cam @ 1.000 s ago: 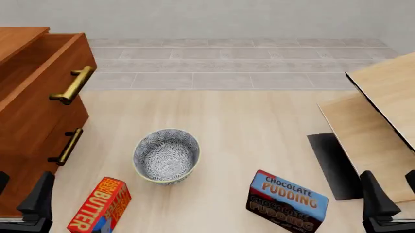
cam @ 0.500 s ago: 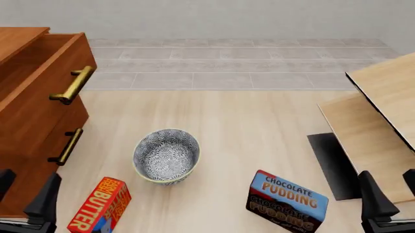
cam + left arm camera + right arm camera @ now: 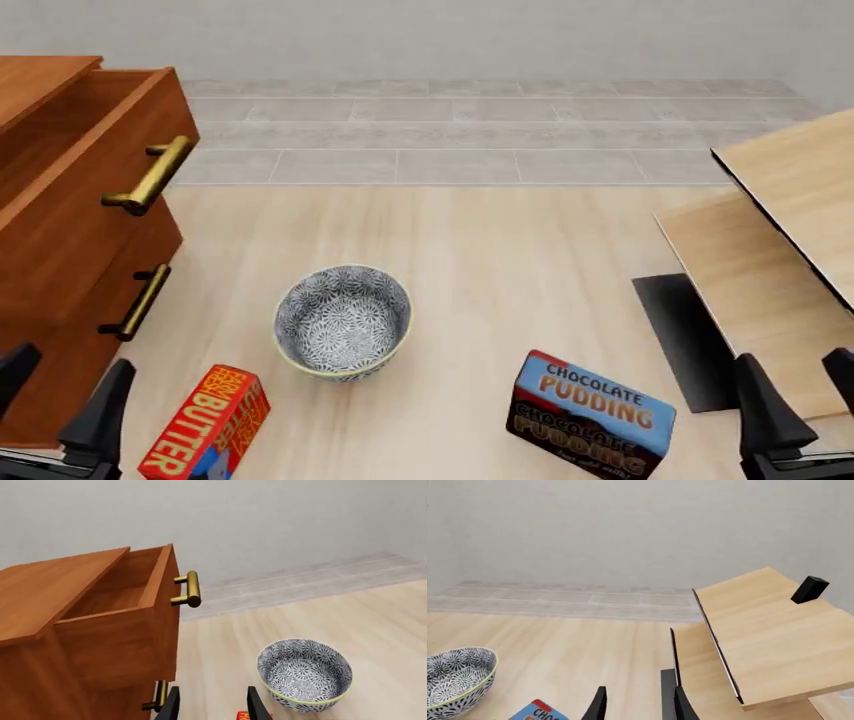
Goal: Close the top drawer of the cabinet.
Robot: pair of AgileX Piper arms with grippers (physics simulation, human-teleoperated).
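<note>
The cabinet (image 3: 54, 330) stands at the table's left, reddish-brown, with brass handles. Its top drawer (image 3: 94, 190) is pulled well out, and its long brass bar handle (image 3: 150, 175) faces the table's middle. The left wrist view shows the same top drawer (image 3: 113, 645) open and hollow, with its handle (image 3: 190, 589) above and beyond the fingers. My left gripper (image 3: 60, 400) is open and empty, low beside the cabinet's lower front, well below the top drawer. My right gripper (image 3: 801, 400) is open and empty at the near right, far from the cabinet.
A patterned bowl (image 3: 342, 320) sits mid-table. A red butter box (image 3: 203, 425) lies just right of my left gripper, and a chocolate pudding box (image 3: 590, 415) lies at the near centre-right. A slanted light-wood structure (image 3: 787, 250) and a black mat (image 3: 681, 340) fill the right side.
My left gripper has shifted a little to the right in the front view, so both its fingers now show. The right gripper has barely moved. The drawer stays put.
</note>
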